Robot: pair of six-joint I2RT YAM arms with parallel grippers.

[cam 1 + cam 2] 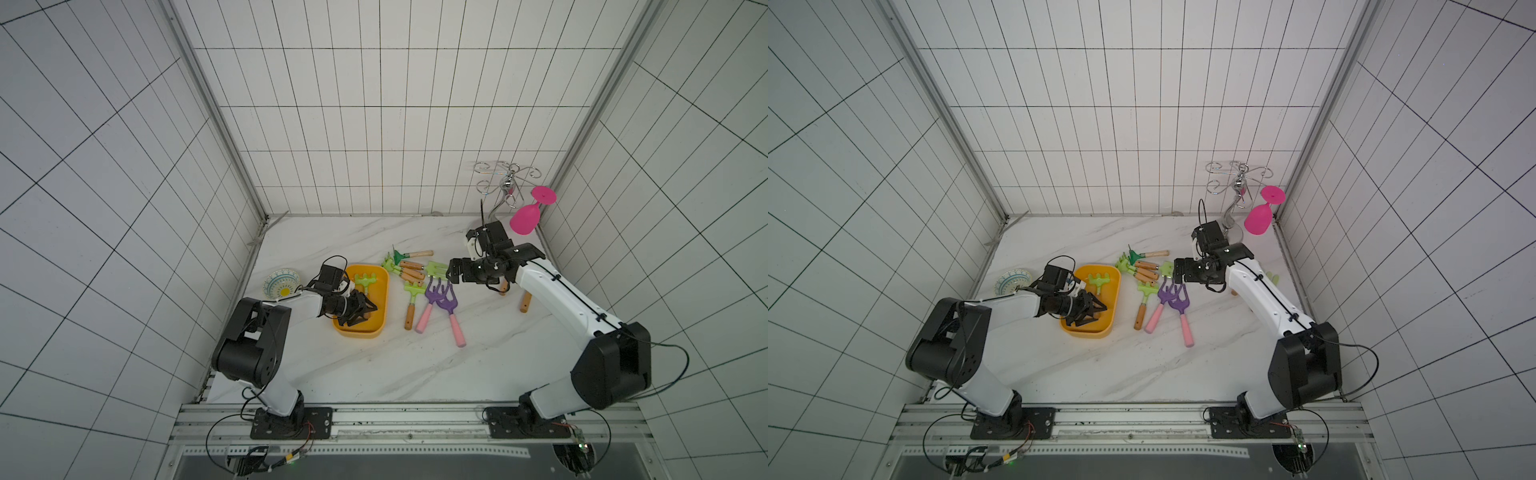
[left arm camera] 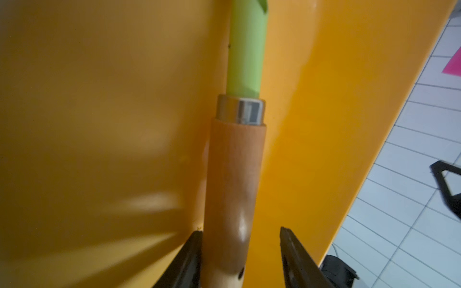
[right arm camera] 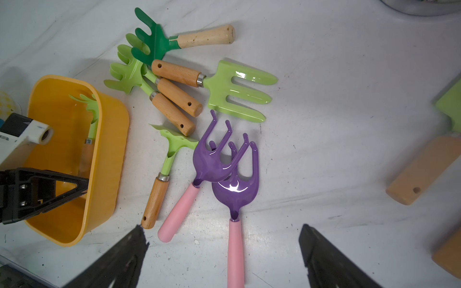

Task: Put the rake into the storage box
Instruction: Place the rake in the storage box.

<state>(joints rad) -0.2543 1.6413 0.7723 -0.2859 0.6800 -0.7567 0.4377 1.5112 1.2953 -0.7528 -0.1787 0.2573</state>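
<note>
Right wrist view gives the best count. On the desk [image 3: 324, 124] lie two purple rakes [image 3: 214, 167] with pink handles, heads crossing. With them are one dark green rake [image 3: 154, 42], one light green fork [image 3: 237, 92] and one lone light green rake [image 3: 172, 149] beside the purple pair. There are also two overlapping light green rakes [image 3: 124, 74] (their heads are hard to separate, though two wooden handles show). Two more wood-handled tools [image 3: 421, 172] are cut off at the frame edge, and the right arm half covers them in both top views. The rake [image 1: 365, 282], light green with a wooden handle, lies inside the storage box [image 1: 359, 332]. From above, the left gripper [image 2: 240, 233] hides its handle end. That gripper's jaws stand apart either side of the handle, one close to the wood, the other with a clear gap. The right gripper [image 3: 223, 228] hovers over the purple pair, spread wide and holding nothing. Elsewhere stand one patterned plate [image 1: 282, 282] beside the box and one pink goblet [image 1: 524, 220], bowl-down by one wire rack [image 1: 505, 183].
</note>
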